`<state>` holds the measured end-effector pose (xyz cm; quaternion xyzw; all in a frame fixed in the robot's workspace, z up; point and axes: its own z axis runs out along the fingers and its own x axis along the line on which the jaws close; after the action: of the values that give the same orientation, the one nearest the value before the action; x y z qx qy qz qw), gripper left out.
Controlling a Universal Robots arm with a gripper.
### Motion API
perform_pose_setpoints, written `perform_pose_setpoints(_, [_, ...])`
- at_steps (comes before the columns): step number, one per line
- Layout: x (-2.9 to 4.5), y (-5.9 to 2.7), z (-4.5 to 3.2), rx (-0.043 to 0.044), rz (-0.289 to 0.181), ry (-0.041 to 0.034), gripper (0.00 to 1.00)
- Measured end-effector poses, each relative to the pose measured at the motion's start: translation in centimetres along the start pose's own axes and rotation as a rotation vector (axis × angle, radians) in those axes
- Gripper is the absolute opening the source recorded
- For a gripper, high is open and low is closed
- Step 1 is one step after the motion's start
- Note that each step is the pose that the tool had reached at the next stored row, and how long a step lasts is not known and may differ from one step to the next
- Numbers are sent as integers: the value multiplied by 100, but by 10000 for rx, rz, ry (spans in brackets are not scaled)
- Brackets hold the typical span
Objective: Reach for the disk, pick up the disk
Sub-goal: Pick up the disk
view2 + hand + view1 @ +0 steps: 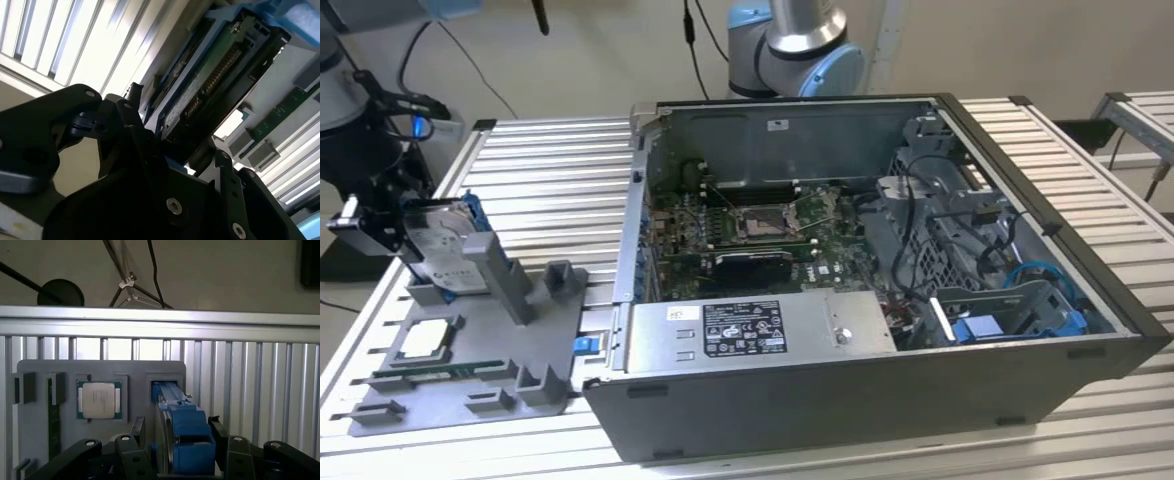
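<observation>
The black pincer [177, 423] sits around the flat silver metal disk [187, 437] with blue plastic rails, which stands on edge in the grey plastic fixture [135, 377] on the slatted metal counter [250, 370]. Whether it clamps the disk cannot be told.

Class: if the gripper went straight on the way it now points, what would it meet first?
The disk, standing on edge directly ahead of the gripper, very close; the grey holder lies beyond, though depth is unclear.
</observation>
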<state>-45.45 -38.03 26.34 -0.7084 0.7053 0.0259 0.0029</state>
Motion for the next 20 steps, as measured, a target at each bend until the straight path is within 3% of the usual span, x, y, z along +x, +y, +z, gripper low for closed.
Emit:
perform_pose_setpoints(16, [2,7,43,-2,-3,-82,100])
perform_pose_setpoints(17, [2,7,44,0,-3,-84,0])
perform_pose_setpoints(20, [2,7,42,3,-3,-86,0])
